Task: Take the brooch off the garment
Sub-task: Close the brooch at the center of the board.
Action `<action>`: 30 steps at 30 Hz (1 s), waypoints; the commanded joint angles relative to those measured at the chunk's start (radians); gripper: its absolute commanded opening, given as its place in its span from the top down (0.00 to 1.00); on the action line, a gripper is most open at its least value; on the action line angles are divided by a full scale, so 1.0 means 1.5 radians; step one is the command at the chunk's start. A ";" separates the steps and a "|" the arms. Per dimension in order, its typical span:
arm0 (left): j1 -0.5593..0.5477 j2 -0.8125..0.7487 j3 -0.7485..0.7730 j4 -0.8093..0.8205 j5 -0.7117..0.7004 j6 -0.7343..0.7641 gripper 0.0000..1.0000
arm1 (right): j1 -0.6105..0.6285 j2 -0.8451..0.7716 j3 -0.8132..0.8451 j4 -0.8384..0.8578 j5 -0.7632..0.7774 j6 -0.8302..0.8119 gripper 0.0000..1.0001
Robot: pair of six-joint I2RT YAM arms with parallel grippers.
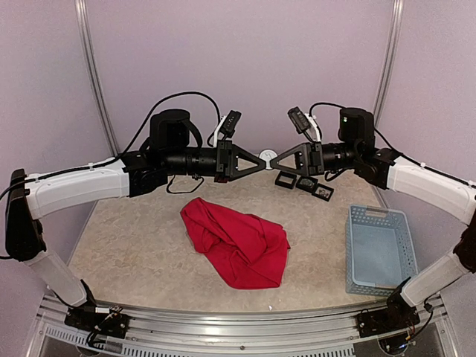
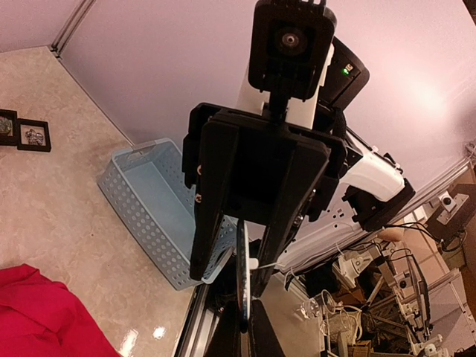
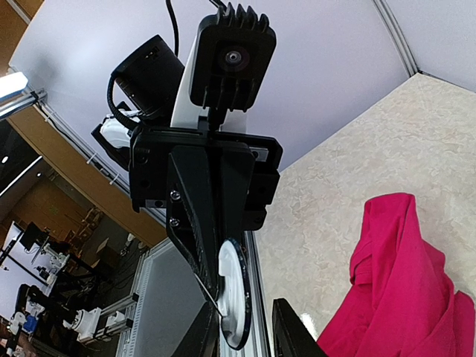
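Closest, my left gripper [image 1: 260, 161] and right gripper [image 1: 274, 158] meet in mid-air; below, the red garment [image 1: 238, 242] lies crumpled on the table [image 1: 134, 245], blue basket [image 1: 378, 249] well apart on its right; left fingers [image 3: 195, 238] pinch the white round brooch [image 3: 238, 297] (clear of the cloth), right fingers [image 3: 294, 335] parted around it.

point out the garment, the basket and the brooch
garment [image 1: 238, 245]: top view, middle of the red cloth
basket [image 1: 379, 256]: top view, bare floor inside
brooch [image 3: 233, 294]: right wrist view, white face of the disc
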 commanded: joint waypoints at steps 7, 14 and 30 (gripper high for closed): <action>-0.001 0.001 -0.005 0.011 0.013 0.006 1.00 | 0.005 0.028 0.012 0.043 -0.033 0.039 0.74; -0.002 0.002 -0.005 0.013 0.016 0.005 1.00 | 0.005 0.034 0.005 0.053 -0.045 0.058 0.78; -0.008 0.009 0.001 0.001 0.016 0.011 1.00 | 0.005 0.055 -0.014 0.079 -0.041 0.106 0.88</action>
